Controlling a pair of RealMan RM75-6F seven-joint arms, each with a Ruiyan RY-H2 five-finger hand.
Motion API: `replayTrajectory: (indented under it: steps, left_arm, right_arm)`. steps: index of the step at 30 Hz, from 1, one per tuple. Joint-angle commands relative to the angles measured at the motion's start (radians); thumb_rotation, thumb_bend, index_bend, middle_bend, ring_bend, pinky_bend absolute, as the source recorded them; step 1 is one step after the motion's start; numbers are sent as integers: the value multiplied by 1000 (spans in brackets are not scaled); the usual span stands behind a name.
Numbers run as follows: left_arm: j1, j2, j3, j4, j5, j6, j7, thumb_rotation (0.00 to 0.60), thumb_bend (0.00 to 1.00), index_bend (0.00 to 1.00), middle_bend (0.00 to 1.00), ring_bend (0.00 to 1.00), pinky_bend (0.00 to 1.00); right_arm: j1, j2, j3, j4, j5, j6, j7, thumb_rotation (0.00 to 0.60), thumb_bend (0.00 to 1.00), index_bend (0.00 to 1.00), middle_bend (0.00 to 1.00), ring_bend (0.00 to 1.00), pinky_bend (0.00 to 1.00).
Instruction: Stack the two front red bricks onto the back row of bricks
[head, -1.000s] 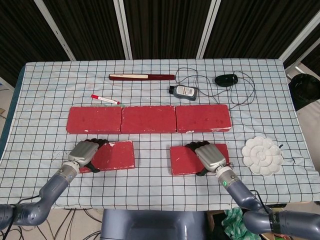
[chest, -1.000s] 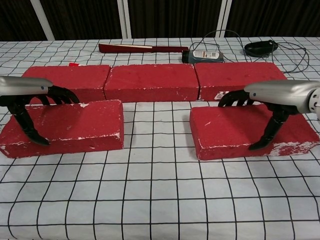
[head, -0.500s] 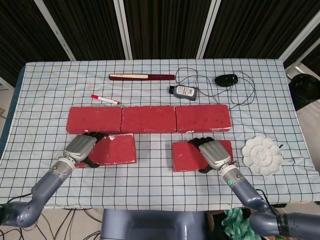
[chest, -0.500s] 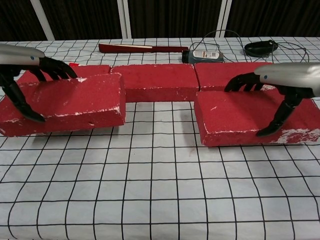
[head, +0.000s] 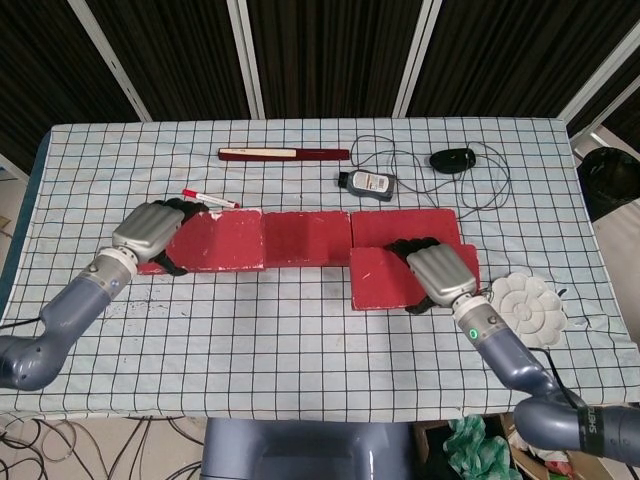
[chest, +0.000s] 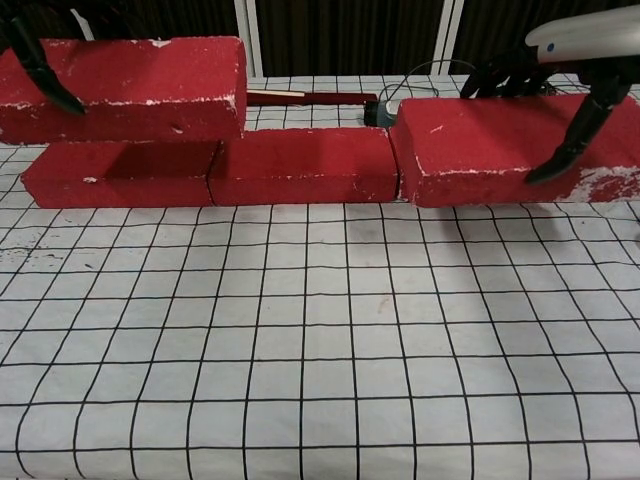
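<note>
My left hand (head: 148, 232) grips the left red brick (head: 218, 241) by its left end and holds it in the air over the left brick of the back row (chest: 120, 172). In the chest view this lifted left red brick (chest: 130, 75) hangs clear above that row, the left hand's fingers (chest: 38, 62) wrapped round its end. My right hand (head: 440, 271) grips the right red brick (head: 388, 277) at its right end. That right red brick (chest: 500, 145) is raised and hides most of the back right brick (head: 405, 226). The middle back brick (head: 305, 238) lies uncovered.
Behind the row lie a red marker (head: 210, 199), a red and white stick (head: 284, 154), a small bottle (head: 366, 182) and a black mouse (head: 452, 158) with its cable. A white flower-shaped palette (head: 527, 310) sits beside my right wrist.
Both hands have lifted their bricks off the cloth and carried them back. The left brick now hangs over the back row; the right one is raised just in front of it.
</note>
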Motion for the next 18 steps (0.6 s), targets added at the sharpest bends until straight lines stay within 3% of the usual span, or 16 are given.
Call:
replayTrajectory:
  steps: [1, 10, 18]
  left_arm:
    - [-74, -62, 2, 124, -32, -96, 9, 600, 167, 166, 215, 100, 189]
    - [-103, -223, -22, 390, 44, -212, -79, 600, 168, 167, 214, 100, 186]
    - [-45, -340, -116, 520, 211, -243, -250, 600, 167, 170, 213, 100, 186]
  right_arm:
    - [87, -15, 42, 93, 100, -84, -16, 600, 162, 206, 260, 253, 197]
    - [272, -170, 51, 358, 266, -244, -43, 600, 162, 206, 260, 256, 197]
    - [398, -306, 33, 584, 346, -375, -24, 600, 162, 206, 258, 256, 197]
